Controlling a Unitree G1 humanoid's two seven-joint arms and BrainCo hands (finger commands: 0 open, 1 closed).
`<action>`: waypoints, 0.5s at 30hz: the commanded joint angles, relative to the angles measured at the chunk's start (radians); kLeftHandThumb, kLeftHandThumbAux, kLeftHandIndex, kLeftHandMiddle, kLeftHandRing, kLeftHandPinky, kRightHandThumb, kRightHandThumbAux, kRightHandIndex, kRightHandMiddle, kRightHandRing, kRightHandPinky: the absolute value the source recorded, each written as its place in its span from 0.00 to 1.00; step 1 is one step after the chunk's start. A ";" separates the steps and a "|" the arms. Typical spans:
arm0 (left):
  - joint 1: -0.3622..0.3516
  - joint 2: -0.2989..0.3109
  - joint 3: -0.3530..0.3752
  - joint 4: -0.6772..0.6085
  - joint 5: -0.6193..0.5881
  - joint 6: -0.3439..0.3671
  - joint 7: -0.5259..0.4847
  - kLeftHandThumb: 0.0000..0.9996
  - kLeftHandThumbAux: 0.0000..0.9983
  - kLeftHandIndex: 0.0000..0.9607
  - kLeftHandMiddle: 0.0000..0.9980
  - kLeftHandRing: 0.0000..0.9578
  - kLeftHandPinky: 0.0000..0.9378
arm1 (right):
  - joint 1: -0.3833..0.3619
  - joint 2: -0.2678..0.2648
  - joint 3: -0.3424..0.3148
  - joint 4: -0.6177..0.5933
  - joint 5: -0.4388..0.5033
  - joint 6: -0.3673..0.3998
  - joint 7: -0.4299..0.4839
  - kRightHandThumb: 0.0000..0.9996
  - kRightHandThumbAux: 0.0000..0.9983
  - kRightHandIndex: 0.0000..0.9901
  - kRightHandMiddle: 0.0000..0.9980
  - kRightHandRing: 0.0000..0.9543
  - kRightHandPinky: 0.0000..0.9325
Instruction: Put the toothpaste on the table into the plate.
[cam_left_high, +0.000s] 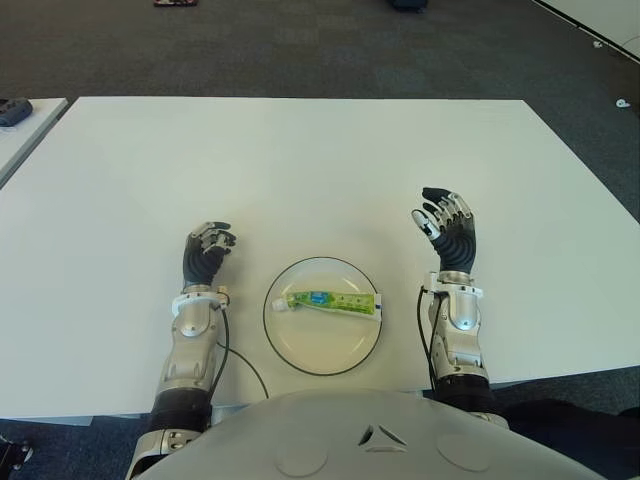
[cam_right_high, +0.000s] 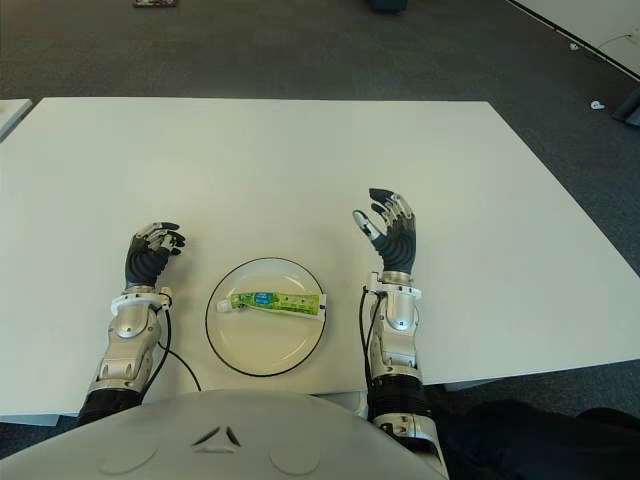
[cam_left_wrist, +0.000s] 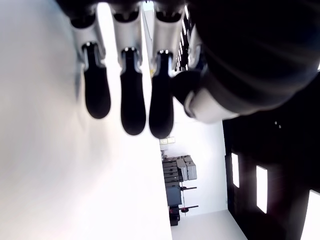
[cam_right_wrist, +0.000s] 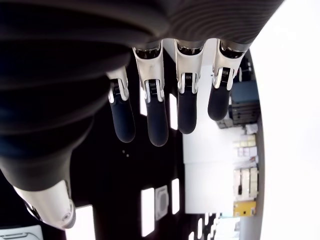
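The white table carries one round plate with a dark rim, near the front edge between the two arms. The toothpaste, a green tube, lies flat across the plate, wholly within the rim; the placement reads as done. The right hand shows raised to the right of the plate, fingers extended and spread, holding nothing. The left hand shows to the left of the plate, fingers loosely curled around nothing. Risk from here is judged low: the main hazard is either forearm swinging inward while withdrawing, clipping the plate rim and sliding the plate or rolling the tube out.
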 joint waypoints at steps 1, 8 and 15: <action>-0.009 -0.001 -0.003 0.013 -0.004 0.001 -0.012 0.70 0.72 0.45 0.54 0.56 0.55 | -0.009 -0.004 0.004 0.040 0.008 0.003 0.029 0.08 0.75 0.37 0.38 0.39 0.43; -0.010 -0.004 -0.004 0.010 -0.014 0.012 -0.019 0.71 0.72 0.45 0.54 0.55 0.54 | -0.015 -0.017 0.002 0.114 -0.030 -0.043 0.034 0.11 0.77 0.37 0.38 0.38 0.40; -0.010 0.001 -0.009 0.006 -0.009 0.037 -0.021 0.70 0.72 0.45 0.53 0.55 0.54 | -0.007 -0.053 0.022 0.116 -0.121 0.054 0.011 0.64 0.73 0.42 0.40 0.38 0.40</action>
